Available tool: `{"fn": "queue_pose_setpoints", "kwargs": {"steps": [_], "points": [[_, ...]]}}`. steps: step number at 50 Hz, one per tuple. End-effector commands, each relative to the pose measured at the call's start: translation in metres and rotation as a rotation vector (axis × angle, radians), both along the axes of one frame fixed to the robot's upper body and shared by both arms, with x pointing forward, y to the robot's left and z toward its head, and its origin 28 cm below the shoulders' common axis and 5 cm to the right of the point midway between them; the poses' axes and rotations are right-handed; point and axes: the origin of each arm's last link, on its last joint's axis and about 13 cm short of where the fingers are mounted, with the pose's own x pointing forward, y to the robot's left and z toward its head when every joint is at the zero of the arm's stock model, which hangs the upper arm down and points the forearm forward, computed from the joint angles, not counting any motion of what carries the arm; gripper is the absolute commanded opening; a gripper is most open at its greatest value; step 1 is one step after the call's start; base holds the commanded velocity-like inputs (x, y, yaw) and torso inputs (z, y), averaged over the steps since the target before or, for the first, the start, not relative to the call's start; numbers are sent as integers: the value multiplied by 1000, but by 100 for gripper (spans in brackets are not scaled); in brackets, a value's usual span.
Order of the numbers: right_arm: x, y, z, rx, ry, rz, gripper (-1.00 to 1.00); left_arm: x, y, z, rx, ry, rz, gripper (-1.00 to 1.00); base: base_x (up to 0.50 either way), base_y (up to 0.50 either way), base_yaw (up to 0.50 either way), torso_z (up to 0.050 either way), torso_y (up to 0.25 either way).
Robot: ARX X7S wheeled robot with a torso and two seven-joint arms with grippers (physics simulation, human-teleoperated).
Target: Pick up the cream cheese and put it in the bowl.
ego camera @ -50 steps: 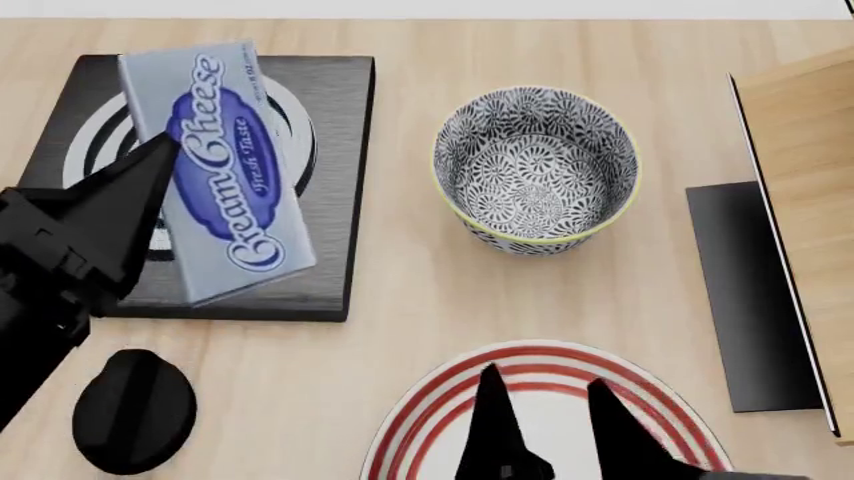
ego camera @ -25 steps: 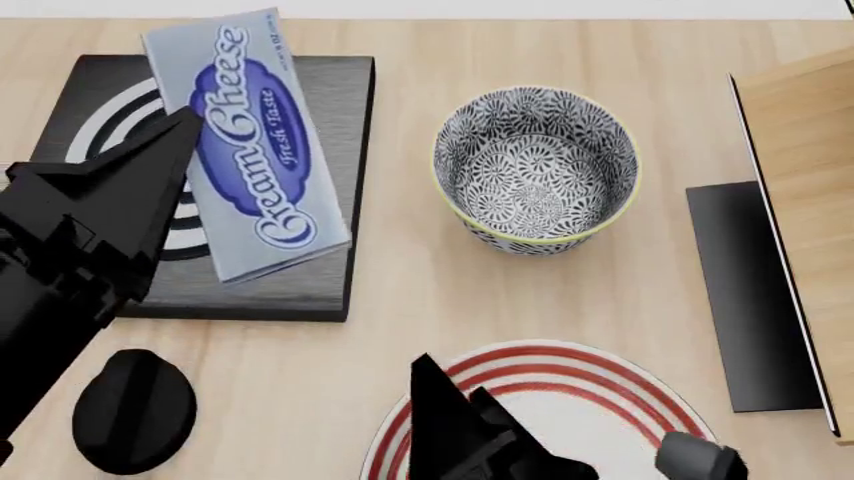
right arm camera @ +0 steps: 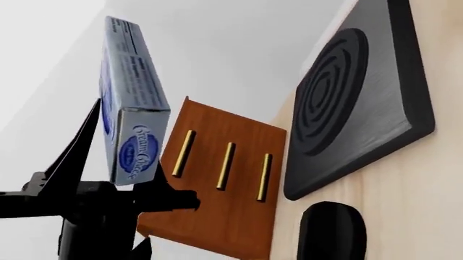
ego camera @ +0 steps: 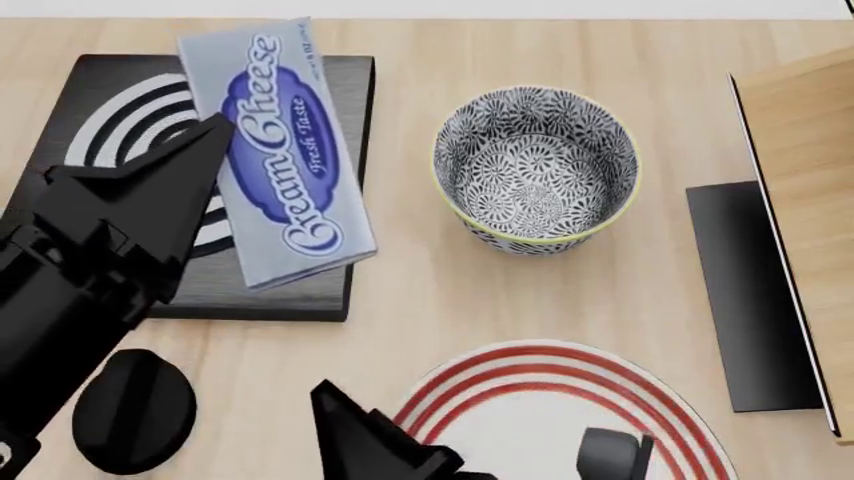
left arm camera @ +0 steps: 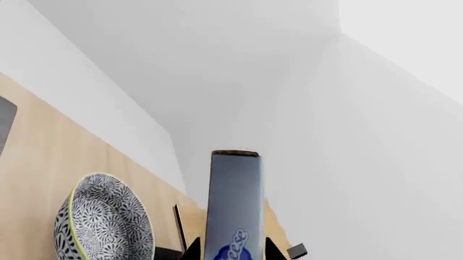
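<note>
The cream cheese, a silver box with a blue label, hangs lifted over the black burner plate, to the left of the bowl. My left gripper is shut on it. In the left wrist view its black fingers press both sides of the cream cheese. The floral bowl stands with nothing inside and shows beside the box as the bowl. My right gripper is low at the front edge, where only one pointed finger shows plainly. The right wrist view shows the cream cheese held aloft.
A white plate with red rings lies at the front, partly under my right gripper. A black knob sits front left. A wooden cabinet and a dark panel stand to the right of the bowl.
My left gripper has carried the cream cheese to the right, nearer the bowl. My right gripper has swung left along the front edge and rolled, so its two spread fingers no longer show.
</note>
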Motion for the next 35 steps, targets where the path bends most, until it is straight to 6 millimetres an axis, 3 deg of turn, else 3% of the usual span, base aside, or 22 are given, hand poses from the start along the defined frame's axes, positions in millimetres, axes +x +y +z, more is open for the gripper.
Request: {"fn": "queue_pose_setpoints", "kwargs": {"steps": [1,35], "points": [[-7,9,7,-12,-23,71,100,3,-1,-2,-16,6,-17,-100,0,0,0,0,0],[-16,10,22,-55,-140,51,100,11,-1,-18,23,39,-22,-100,0,0,0,0,1]]}}
